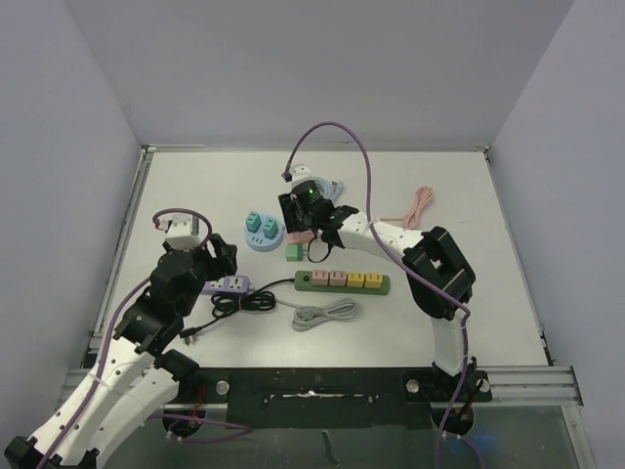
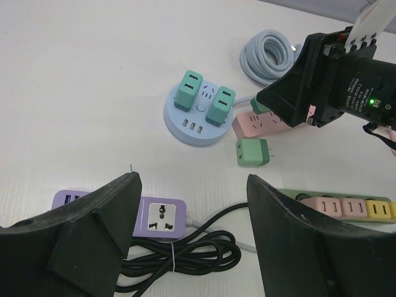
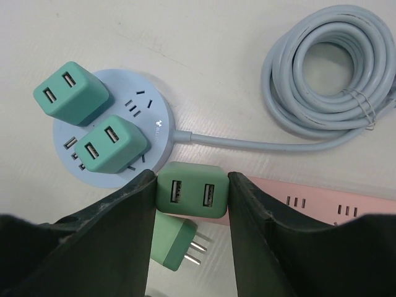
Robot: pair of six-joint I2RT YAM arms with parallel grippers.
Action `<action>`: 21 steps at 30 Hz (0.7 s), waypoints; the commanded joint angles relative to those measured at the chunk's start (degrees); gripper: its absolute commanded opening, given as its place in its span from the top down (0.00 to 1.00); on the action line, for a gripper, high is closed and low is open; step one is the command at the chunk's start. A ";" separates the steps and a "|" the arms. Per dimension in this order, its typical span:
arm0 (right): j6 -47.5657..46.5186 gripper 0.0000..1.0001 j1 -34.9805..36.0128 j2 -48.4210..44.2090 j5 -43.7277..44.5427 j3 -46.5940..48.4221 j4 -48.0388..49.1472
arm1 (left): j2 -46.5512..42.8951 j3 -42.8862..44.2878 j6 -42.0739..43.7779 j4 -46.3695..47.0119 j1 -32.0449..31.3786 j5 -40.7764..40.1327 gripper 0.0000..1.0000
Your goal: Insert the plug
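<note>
Right claw [image 3: 191, 178] clamped on green plug [image 3: 192, 197], held up at pink strip [image 3: 322, 201] end, just beside round blue hub [image 3: 162, 131] with 2 seated plugs [image 3: 71, 93] [image 3: 113, 143]. Loose plug [image 3: 175, 243] lies on table below it. Left claw [image 2: 193, 185] spread apart, empty, above purple socket [image 2: 162, 218] and black cord [image 2: 179, 253].

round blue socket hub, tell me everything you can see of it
The round blue socket hub is a flat, pale-blue plastic disc lying on the white table. Two green chargers stand plugged into its top; some slots are free. USB ports sit near its edge. Its grey-blue cord runs to a tied coil.
</note>
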 commanded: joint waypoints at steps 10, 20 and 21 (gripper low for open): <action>0.96 0.71 -0.59 -0.06 -0.59 -2.55 3.86 | 0.21 -0.05 -0.36 1.38 0.64 0.45 0.32; -0.07 0.71 -0.59 1.14 -2.68 -3.01 1.88 | 0.47 -0.13 -0.45 1.56 0.78 0.69 0.32; -0.24 0.70 -0.59 1.14 -3.43 -3.30 1.95 | 0.53 -0.12 -0.45 1.61 0.81 0.81 0.32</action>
